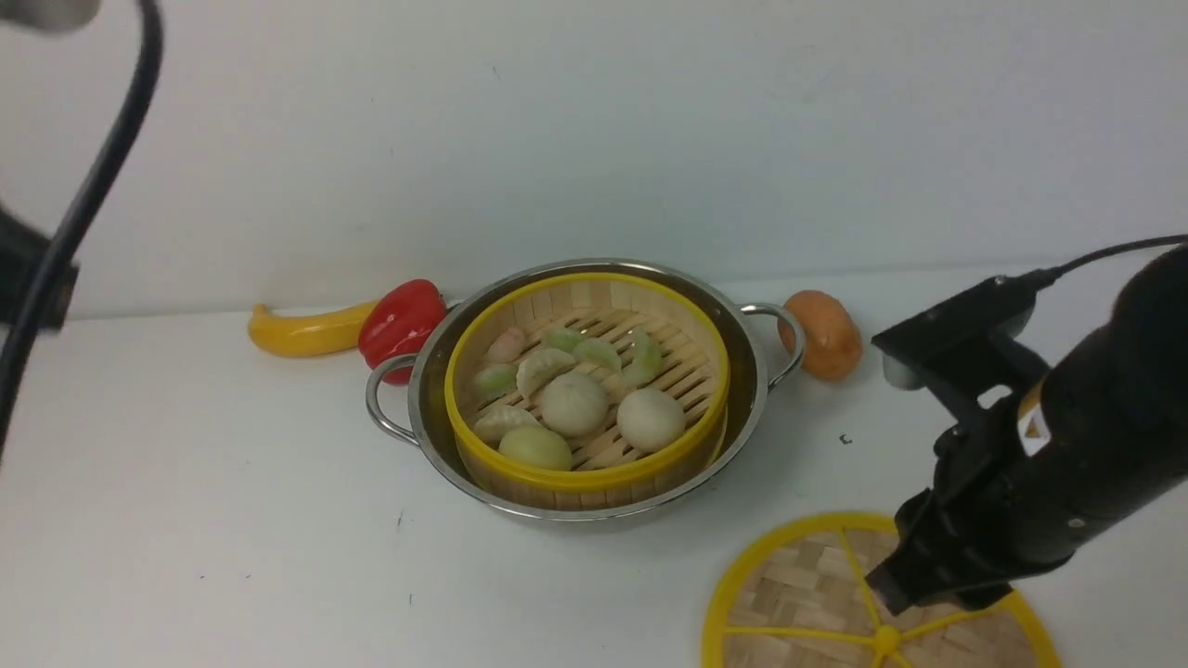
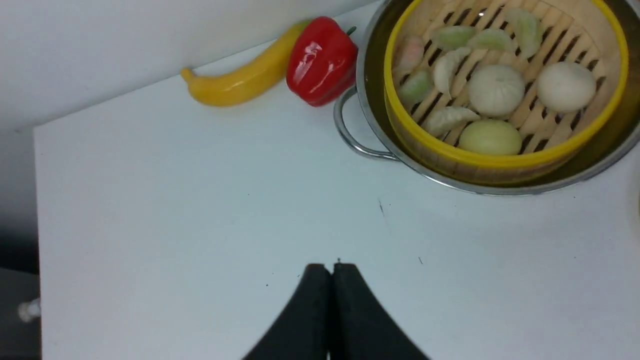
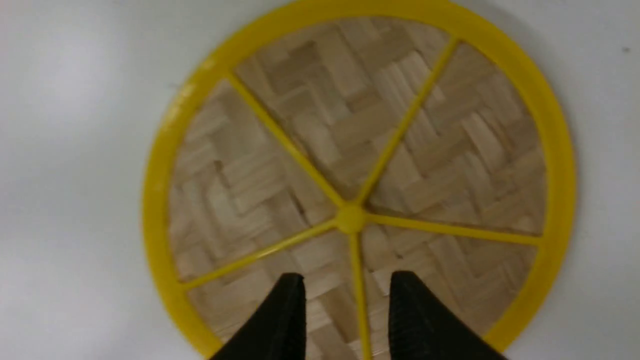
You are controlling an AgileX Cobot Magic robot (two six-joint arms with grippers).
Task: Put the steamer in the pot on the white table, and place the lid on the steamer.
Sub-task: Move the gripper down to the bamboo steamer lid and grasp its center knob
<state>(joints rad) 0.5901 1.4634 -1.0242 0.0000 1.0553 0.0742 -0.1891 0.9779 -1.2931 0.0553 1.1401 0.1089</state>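
Right end effector [image 3: 347,277] parted partway, empty, above lid [image 3: 295,165]; left end effector [image 2: 331,270] closed, empty, apart from steamer [image 2: 480,161].

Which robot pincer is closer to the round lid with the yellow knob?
The right one. The right pincer hangs over the lid, open, not gripping it. The left pincer is shut, off on the robot's left side, away from the lid.

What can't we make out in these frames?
- Pot floor: front view, hidden under the steamer.
- Lid's near rim: front view, cut off by the bottom edge.
- Left gripper's fingertips: front view, blurred at the left edge.
- Pot's far rim: left wrist view, cut off by the top edge.
- Table scuffs: right wrist view, blurred.
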